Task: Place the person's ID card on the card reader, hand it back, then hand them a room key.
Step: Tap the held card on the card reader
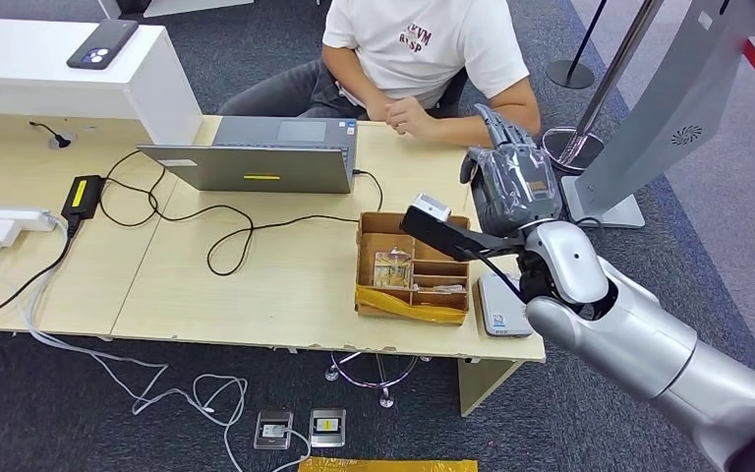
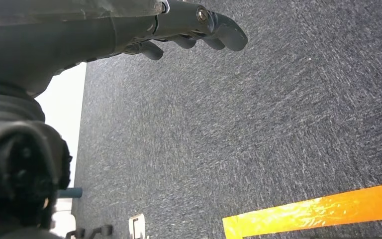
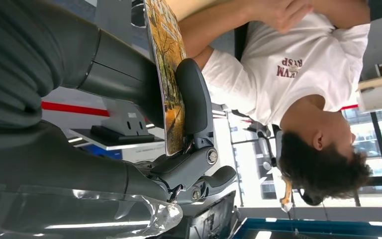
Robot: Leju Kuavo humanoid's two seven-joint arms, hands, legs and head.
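Observation:
My right hand is raised over the table's far right corner, close to the seated person in a white T-shirt. In the right wrist view the thumb and fingers pinch a card with a yellow-orange picture, its edge turned toward the person. The person's hands rest together on the table edge. A cardboard box with dividers holds similar golden cards. Next to it lies the white card reader. My left hand hangs above the carpet, fingers apart, holding nothing.
An open grey laptop sits mid-table with black cables looping toward a power strip. A phone lies on the white counter at back left. A grey stand rises right of the table. Orange tape marks the floor.

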